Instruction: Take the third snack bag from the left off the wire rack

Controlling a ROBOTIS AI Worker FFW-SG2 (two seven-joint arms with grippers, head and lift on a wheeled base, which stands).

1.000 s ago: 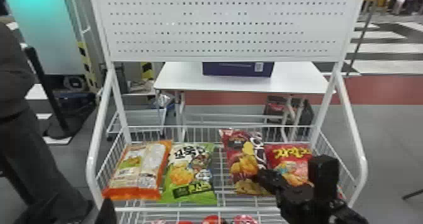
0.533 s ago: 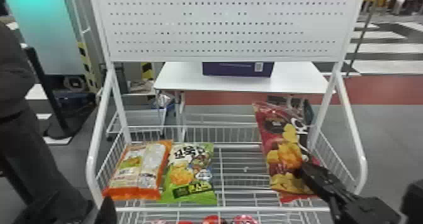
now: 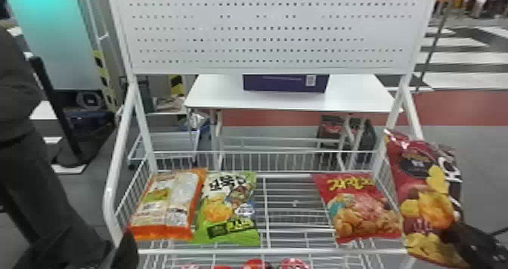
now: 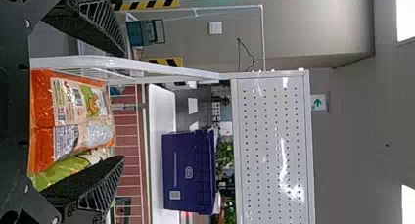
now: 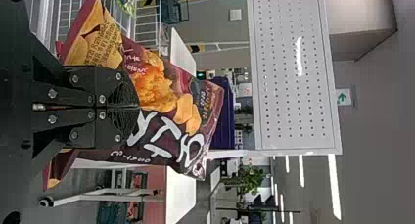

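Head view: right gripper [image 3: 455, 236] grips snack bag [image 3: 423, 189] (upright) beside wire rack [image 3: 117, 166].

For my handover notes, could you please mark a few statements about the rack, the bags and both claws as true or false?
1. The right claw grips the dark red bag. True.
2. That bag lies flat on the rack. False: it is held up in the air at the rack's right end, off the shelf.
3. Three bags lie on the shelf. True: the orange bag, the green bag and the red bag.
4. The left claw is shut on the orange bag. False: it is open and holds nothing.
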